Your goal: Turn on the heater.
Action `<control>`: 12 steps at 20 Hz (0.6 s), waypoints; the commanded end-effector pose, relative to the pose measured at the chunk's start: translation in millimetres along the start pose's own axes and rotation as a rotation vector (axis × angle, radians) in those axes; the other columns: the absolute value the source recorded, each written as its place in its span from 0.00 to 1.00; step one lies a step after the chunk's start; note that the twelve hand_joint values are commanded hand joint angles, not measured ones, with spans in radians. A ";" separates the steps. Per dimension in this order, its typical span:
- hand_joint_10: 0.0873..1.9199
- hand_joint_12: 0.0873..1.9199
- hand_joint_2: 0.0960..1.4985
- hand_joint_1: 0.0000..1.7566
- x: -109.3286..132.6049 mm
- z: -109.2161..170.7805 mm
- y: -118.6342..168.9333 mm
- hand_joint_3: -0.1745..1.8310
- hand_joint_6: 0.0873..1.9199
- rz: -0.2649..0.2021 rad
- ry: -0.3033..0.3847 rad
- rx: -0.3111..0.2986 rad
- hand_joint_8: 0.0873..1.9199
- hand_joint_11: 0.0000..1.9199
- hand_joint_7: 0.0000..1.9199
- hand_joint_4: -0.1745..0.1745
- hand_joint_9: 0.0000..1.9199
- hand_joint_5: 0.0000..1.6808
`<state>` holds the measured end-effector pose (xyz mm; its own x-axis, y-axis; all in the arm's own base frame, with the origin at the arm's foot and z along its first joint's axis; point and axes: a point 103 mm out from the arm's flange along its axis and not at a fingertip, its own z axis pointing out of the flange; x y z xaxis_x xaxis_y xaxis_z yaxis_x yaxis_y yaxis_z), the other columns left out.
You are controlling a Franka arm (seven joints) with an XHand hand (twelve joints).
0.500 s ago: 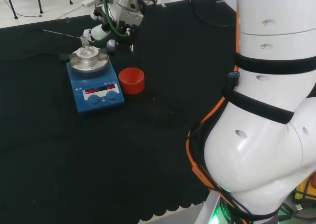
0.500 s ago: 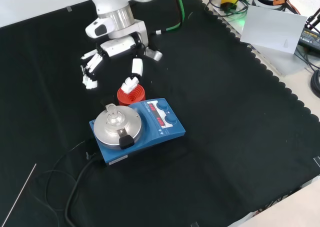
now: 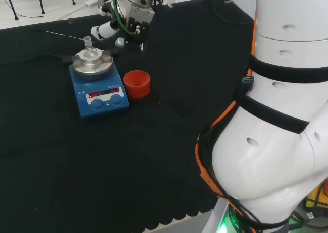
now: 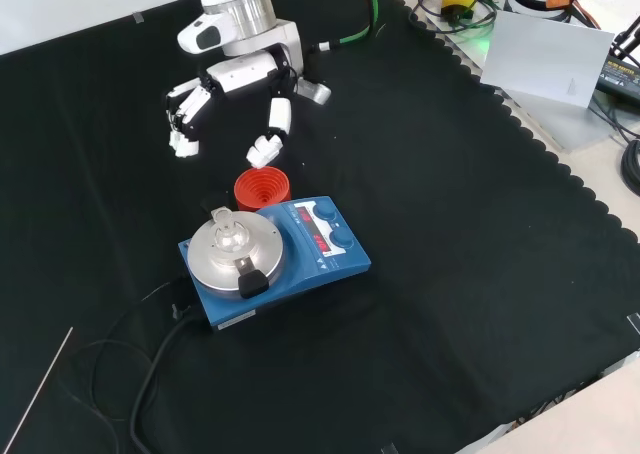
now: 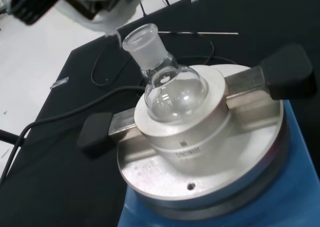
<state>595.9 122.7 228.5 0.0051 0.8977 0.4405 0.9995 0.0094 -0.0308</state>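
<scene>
The heater (image 3: 97, 92) (image 4: 300, 259) is a blue box with a lit red display and two round blue knobs on its front panel. A silver block (image 5: 200, 152) with black handles sits on its plate and carries a clear round flask (image 5: 172, 87) (image 4: 226, 229) (image 3: 89, 51). In the front view the hand (image 4: 240, 79) hovers beyond the heater and above the red ring, its fingers spread and relaxed, holding nothing. The head view puts the hand (image 3: 128, 25) up and right of the flask, clear of the knobs.
A red ribbed ring stand (image 3: 136, 83) (image 4: 261, 189) stands right beside the heater. A black power cable (image 4: 150, 364) trails from the heater across the cloth. A thin rod (image 4: 35, 394) lies near the cloth's edge in the front view.
The hand has risen and drawn back from the heater and the red ring; its fingers stay spread. The heater, flask and ring have not moved.
</scene>
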 end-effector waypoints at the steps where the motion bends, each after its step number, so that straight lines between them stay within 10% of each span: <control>1: 0.31 0.70 0.35 0.47 3.7 -26.8 -16.4 0.40 0.20 -0.012 -0.034 0.052 0.32 0.05 0.19 0.50 0.27 0.27; 12: 0.23 0.65 0.36 0.56 6.3 -35.7 -59.2 0.44 0.08 -0.013 -0.229 0.216 0.30 0.27 0.41 0.49 0.52 0.26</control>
<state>559.8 114.3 256.1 -0.0367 0.9511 0.3067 0.9828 0.0899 -0.1615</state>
